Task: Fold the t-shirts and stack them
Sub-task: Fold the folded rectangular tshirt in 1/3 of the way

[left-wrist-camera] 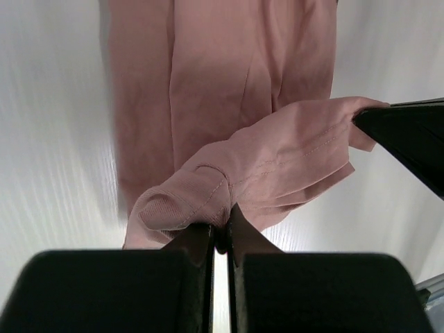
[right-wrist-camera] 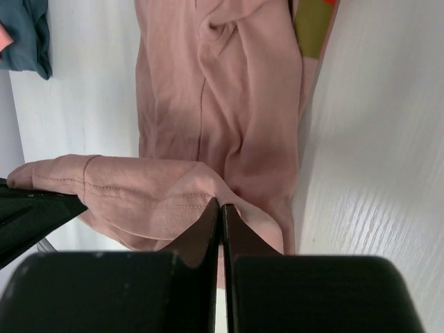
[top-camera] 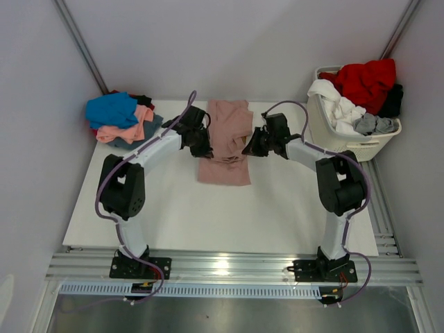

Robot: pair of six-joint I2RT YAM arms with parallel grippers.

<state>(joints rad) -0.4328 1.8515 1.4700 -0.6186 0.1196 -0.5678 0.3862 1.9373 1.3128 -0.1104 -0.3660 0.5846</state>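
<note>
— Jaws on both arms are clamped shut, and each pair pinches the pink t-shirt (top-camera: 225, 135).
— Where on it?
— The left jaws bite a bunched, ribbed edge of the cloth. The right jaws bite a fold on the opposite side. A band of pink cloth with a stitched hem stretches between the two pairs, raised over the rest of the shirt.
— And the shirt itself?
— It lies in the far middle of the white counter (top-camera: 208, 215), folded lengthwise into a narrow strip running away from the arm bases. The left arm (top-camera: 163, 147) reaches it from the left and the right arm (top-camera: 305, 149) from the right. Their tips meet the strip's long edges about halfway along.
— Anything printed on it?
— From the right wrist, an olive and orange patch (right-wrist-camera: 312, 28) shows at one edge of the shirt. I cannot tell what it is.
— What else is around?
— A heap of t-shirts sits in the counter's far left corner, well apart from the pink one. It has a blue shirt (top-camera: 111, 109) on top, a salmon shirt (top-camera: 128, 132) below it and a slate shirt (top-camera: 151, 127) at the side.
— On the right?
— A white slatted laundry basket (top-camera: 347, 146) stands by the far right corner. It is heaped with a red shirt (top-camera: 364, 80), a white shirt (top-camera: 336, 104), grey cloth (top-camera: 378, 125) and something black.
</note>
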